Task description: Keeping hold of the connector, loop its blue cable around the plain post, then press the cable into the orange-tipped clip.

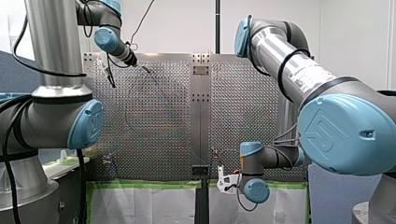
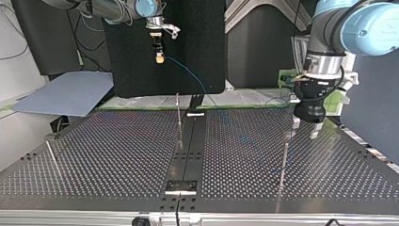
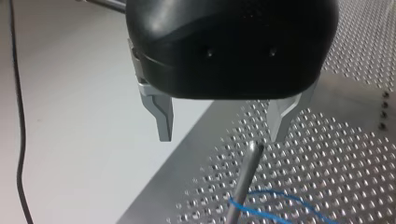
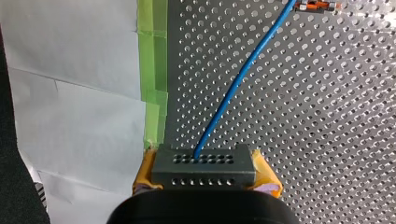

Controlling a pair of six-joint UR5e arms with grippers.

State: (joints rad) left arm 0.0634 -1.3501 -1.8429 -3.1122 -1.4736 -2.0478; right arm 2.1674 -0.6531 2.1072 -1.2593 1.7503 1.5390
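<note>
Right wrist view: the connector [image 4: 203, 164] is gripped in the right claw [image 4: 204, 176] (rigid, best held there); the cable [image 4: 233, 91] is judged limp, light.

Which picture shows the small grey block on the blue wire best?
The right wrist view: the grey holed connector block sits close up between my right gripper's yellow-padded fingers. The top view shows only a distant speck; front and left wrist views, nothing clear.

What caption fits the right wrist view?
Right gripper clamps the grey connector; its blue cable runs across the perforated table toward the orange-tipped clip.
</note>
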